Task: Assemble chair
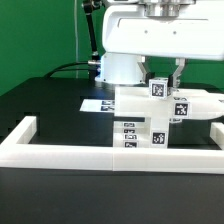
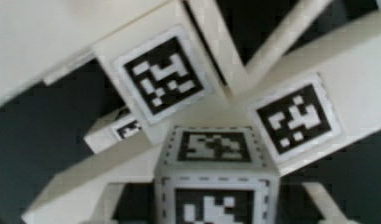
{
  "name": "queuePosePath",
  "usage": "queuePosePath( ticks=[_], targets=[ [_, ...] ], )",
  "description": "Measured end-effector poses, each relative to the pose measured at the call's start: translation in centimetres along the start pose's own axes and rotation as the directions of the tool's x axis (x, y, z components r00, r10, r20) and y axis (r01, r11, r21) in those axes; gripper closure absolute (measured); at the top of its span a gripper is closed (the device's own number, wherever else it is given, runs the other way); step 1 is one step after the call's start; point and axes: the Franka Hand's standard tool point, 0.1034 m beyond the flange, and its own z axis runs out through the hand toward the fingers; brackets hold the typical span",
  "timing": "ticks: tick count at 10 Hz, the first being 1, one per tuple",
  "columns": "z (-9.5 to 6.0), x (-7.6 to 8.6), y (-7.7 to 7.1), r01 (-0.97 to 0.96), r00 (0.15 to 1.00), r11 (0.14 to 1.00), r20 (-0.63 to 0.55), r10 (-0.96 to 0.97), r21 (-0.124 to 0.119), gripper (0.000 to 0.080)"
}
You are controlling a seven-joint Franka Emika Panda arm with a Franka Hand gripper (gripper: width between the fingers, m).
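Tool (image 1: 168,72) at chair (image 1: 150,118), frame centre, on black desk (image 1: 40,110); grip closed on a small tagged piece. White border frame (image 1: 60,152) along lower edge.

The exterior view sat low at the table's (image 1: 40,100) front edge, facing level across it toward the arm's base. The wrist view looked down from very close. Both caught the tagged chair (image 1: 150,118) parts (image 2: 205,150).

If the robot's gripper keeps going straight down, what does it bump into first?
Probably the chair. The gripper points down right above its tagged white pieces, holding a small one between its fingers. The wrist view shows tagged blocks directly ahead, though depth is unclear.
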Motion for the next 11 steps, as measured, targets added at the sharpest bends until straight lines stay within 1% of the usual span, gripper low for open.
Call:
queuePosePath(
  ticks=[1, 3, 5, 6, 7, 8, 9, 10, 11],
  targets=[
    [0.0, 0.01, 0.02, -0.062, 0.998, 0.998, 0.001, 0.062, 0.001, 0.0515],
    [0.01, -0.02, 0.0, -0.252, 0.968, 0.968, 0.005, 0.252, 0.004, 0.0515],
    [0.02, -0.04, -0.05, -0.435, 0.9, 0.9, 0.006, 0.435, 0.004, 0.0515],
    [0.03, -0.03, -0.13, -0.524, 0.852, 0.852, 0.005, 0.524, 0.005, 0.0515],
    [0.03, -0.03, -0.13, -0.567, 0.824, 0.824, 0.005, 0.567, 0.005, 0.0515],
    [0.04, -0.07, -0.22, -0.634, 0.773, 0.773, 0.005, 0.634, 0.006, 0.0515],
    [0.03, -0.08, -0.28, -0.652, 0.759, 0.759, 0.004, 0.651, 0.007, 0.0515],
    [0.04, -0.07, -0.26, -0.636, 0.772, 0.772, 0.004, 0.636, 0.007, 0.0515],
    [0.06, -0.09, -0.26, -0.61, 0.792, 0.792, 0.004, 0.61, 0.007, 0.0437]
  ],
)
